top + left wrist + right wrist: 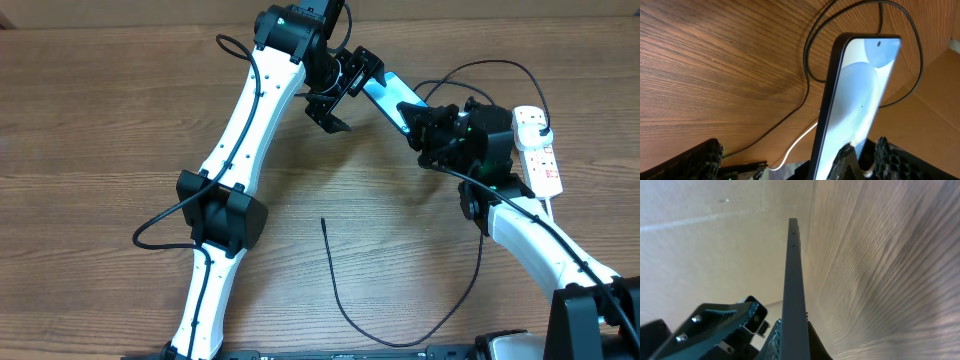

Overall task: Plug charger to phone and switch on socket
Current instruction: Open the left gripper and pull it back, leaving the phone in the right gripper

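With the right tool (413,119) clamped on the phone (381,98), just ahead of the left tool (345,92), whose jaws stand apart, the charger (329,255) lies loose on the desk (100,120) with its free end nearer the robot than both tools, so fetching its tip probably comes next.

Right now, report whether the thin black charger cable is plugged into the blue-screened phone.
Unplugged: its connector tip lies on the table, away from the phone.

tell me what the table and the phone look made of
Table: wood or wood-look laminate, matte, with visible grain lines. Phone: smooth glossy screen, probably glass; dark slim frame with a dull sheen, metal or plastic, can't tell which.
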Available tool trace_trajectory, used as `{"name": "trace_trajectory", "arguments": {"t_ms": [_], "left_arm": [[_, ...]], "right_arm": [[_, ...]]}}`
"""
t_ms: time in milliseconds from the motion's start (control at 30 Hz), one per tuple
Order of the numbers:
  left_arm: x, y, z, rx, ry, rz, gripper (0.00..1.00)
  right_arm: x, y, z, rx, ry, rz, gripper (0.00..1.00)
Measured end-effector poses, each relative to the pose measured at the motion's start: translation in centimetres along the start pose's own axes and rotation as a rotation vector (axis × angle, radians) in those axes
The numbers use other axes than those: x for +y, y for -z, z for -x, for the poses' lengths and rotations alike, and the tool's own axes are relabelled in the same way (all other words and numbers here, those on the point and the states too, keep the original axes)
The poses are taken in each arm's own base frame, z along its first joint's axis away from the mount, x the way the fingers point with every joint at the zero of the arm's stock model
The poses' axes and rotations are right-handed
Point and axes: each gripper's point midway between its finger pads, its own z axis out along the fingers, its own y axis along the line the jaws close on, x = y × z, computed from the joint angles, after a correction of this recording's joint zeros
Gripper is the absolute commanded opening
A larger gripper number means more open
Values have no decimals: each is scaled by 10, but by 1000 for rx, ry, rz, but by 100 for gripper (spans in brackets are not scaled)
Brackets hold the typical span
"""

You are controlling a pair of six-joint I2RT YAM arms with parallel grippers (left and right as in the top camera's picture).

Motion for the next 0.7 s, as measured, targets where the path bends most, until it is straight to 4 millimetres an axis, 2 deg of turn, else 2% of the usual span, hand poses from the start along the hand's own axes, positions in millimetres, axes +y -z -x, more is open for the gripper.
{"name": "trace_trajectory", "arguments": {"t_ms": [300,500,700], "left_arm": [[-15,8,12,-2,-76,-78,100],[-19,26,29,20,-139,-149,100],[-17,44,46,38,-182,-206,100]], "right_arm": [[0,0,-6,33,-207,-5,4],[1,0,-7,40,-262,0,4],[22,1,-8,53,-250,81,4]]}}
